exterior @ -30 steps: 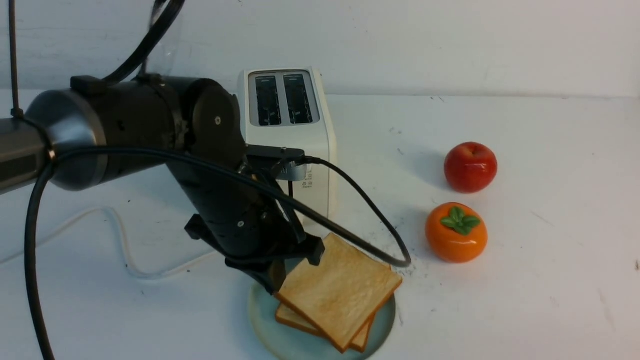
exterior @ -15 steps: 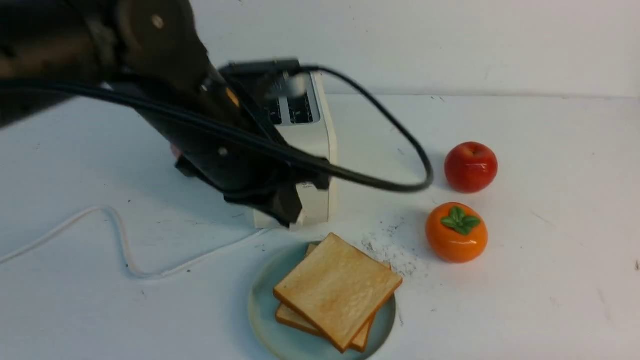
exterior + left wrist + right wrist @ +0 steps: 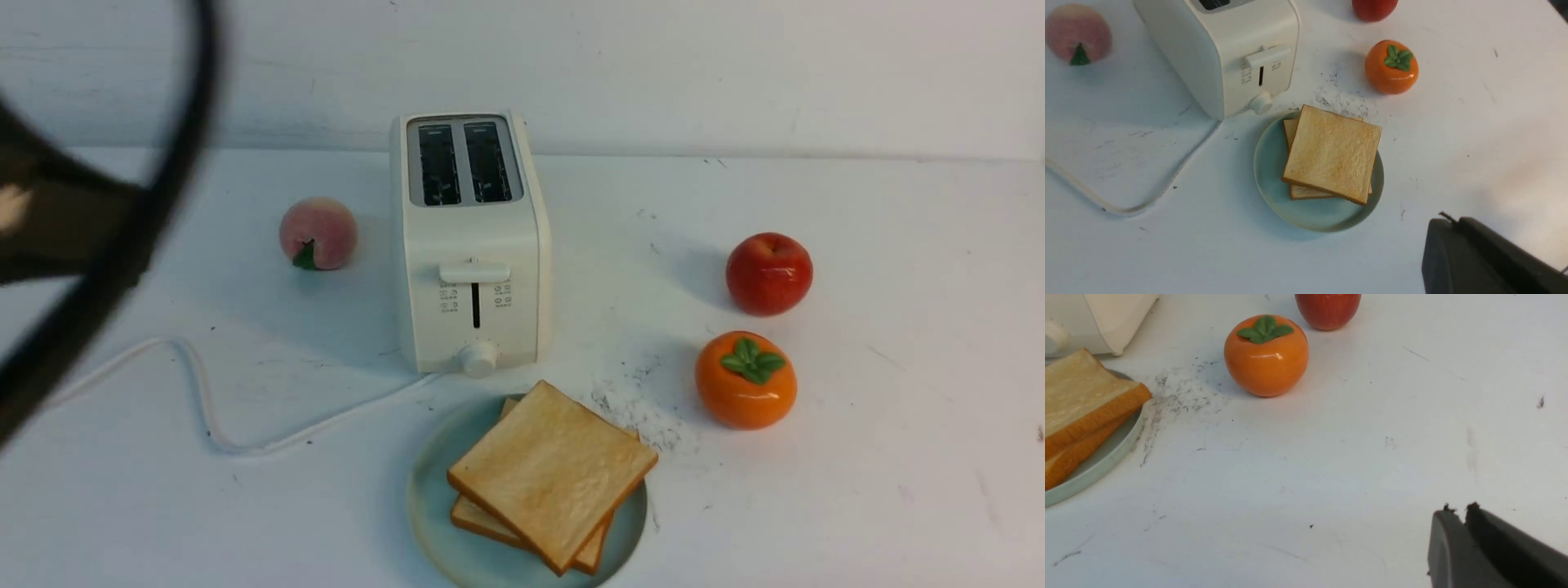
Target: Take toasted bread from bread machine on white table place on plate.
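Note:
Two slices of toasted bread (image 3: 551, 474) lie stacked, slightly offset, on the pale teal plate (image 3: 429, 514) on the white table (image 3: 898, 457), just in front of the white bread machine (image 3: 473, 245). Its two slots are empty and its lever is up. The stack also shows in the left wrist view (image 3: 1333, 155) and the right wrist view (image 3: 1081, 404). My left gripper (image 3: 1451, 222) is shut and empty, raised above the table well to the left of the plate. My right gripper (image 3: 1457, 512) is shut and empty, over bare table to the right of the plate.
A peach (image 3: 317, 233) sits left of the bread machine. A red apple (image 3: 768, 272) and an orange persimmon (image 3: 744, 380) sit to its right. The white cord (image 3: 204, 408) snakes across the table's left. My left arm (image 3: 57, 237) blurs the far left.
My left arm has lifted and swung away to the far left. The bread machine's front and the peach now show. Both slices stay on the plate.

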{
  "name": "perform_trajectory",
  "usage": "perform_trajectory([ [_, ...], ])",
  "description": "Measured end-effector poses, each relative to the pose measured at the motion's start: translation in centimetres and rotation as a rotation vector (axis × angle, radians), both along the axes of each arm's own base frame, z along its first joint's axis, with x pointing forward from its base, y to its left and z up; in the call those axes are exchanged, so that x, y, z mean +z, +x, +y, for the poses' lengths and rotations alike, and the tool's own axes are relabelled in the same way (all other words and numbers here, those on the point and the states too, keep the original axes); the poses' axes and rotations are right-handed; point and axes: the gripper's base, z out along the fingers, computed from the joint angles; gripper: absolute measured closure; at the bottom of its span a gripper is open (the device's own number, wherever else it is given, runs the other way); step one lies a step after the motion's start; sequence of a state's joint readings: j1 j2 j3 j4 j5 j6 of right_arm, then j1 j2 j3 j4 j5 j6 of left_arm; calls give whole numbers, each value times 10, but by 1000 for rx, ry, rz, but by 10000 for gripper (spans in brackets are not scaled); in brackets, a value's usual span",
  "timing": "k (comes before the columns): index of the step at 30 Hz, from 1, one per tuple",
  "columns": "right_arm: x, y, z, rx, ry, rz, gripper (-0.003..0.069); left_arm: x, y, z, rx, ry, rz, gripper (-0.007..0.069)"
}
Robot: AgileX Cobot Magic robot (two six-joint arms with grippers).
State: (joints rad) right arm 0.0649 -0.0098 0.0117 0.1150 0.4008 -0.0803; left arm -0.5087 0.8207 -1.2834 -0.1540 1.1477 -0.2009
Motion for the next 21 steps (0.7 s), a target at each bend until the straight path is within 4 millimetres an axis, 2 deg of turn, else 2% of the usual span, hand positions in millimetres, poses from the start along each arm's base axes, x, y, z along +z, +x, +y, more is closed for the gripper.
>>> perform_trajectory([
  [1, 0, 0, 0, 0, 0, 0, 594, -3, 1, -1, 1, 3, 8, 638],
  [2, 0, 0, 0, 0, 0, 0, 591, -22, -22, 12, 10, -36, -31, 638],
  [4, 0, 0, 0, 0, 0, 0, 587, -47, -35, 19, 14, -77, -55, 638],
  [5, 0, 0, 0, 0, 0, 0, 587, -49, -40, 21, 15, -91, -71, 638],
  [6, 0, 0, 0, 0, 0, 0, 583, -74, -51, 26, 18, -153, -111, 638],
  [8, 0, 0, 0, 0, 1, 0, 580, -97, -64, 32, 24, -243, -185, 638],
  [9, 0, 0, 0, 0, 0, 0, 580, -100, -62, 31, 26, -246, -183, 638],
  [11, 0, 0, 0, 0, 0, 0, 575, -129, -70, 37, 54, -386, -309, 638],
  [12, 0, 0, 0, 0, 0, 0, 575, -131, -68, 37, 58, -391, -309, 638],
  [13, 0, 0, 0, 0, 0, 0, 573, -146, -69, 40, 79, -471, -377, 638],
  [15, 0, 0, 0, 0, 0, 0, 573, -154, -69, 41, 91, -507, -403, 638],
  [16, 0, 0, 0, 0, 0, 0, 570, -166, -67, 41, 111, -553, -433, 638],
  [21, 0, 0, 0, 0, 0, 0, 566, -196, -60, 39, 139, -562, -410, 638],
])
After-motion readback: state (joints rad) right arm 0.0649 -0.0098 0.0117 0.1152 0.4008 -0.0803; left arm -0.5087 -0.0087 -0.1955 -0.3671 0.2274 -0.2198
